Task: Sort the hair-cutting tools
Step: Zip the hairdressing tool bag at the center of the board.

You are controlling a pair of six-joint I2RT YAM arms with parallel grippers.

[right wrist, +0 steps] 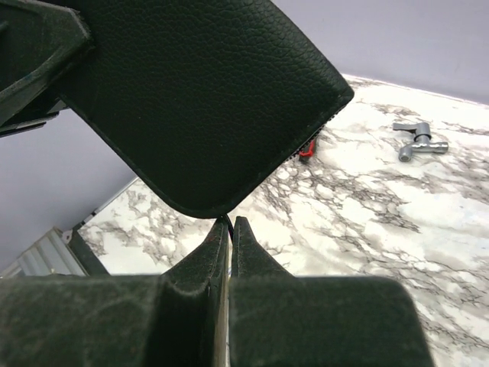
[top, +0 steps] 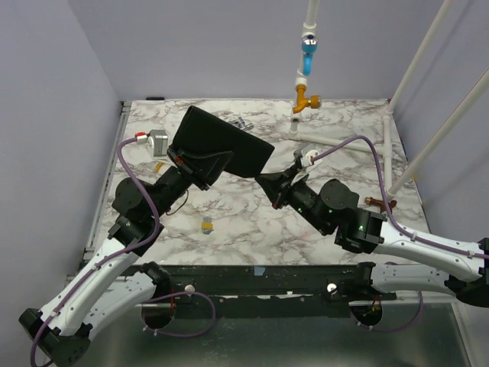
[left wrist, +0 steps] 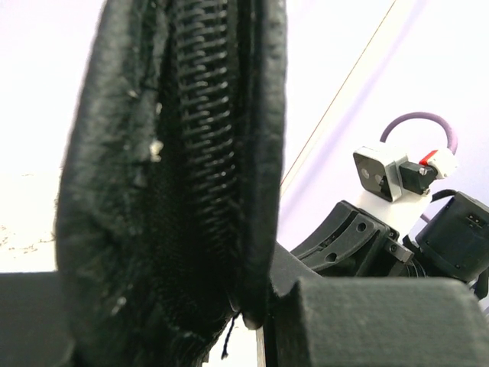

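No hair-cutting tools show in any view. A black leather zip pouch point(top: 221, 141) hangs above the marble table point(top: 252, 222). My left gripper point(top: 200, 172) is shut on the pouch's near left edge. In the left wrist view the zip point(left wrist: 202, 153) runs up between that gripper's point(left wrist: 229, 313) fingers. My right gripper point(top: 263, 180) meets the pouch's lower right corner. In the right wrist view the pouch point(right wrist: 206, 99) fills the top, and the right gripper point(right wrist: 231, 222) is shut on a thin black cord at that corner.
A grey tap handle point(right wrist: 416, 138) lies at the back of the table. An orange and blue tap fitting point(top: 307, 92) stands on a white pipe at the back. A small yellow piece point(top: 206, 225) lies near the front. White pipes point(top: 428, 99) cross the right side.
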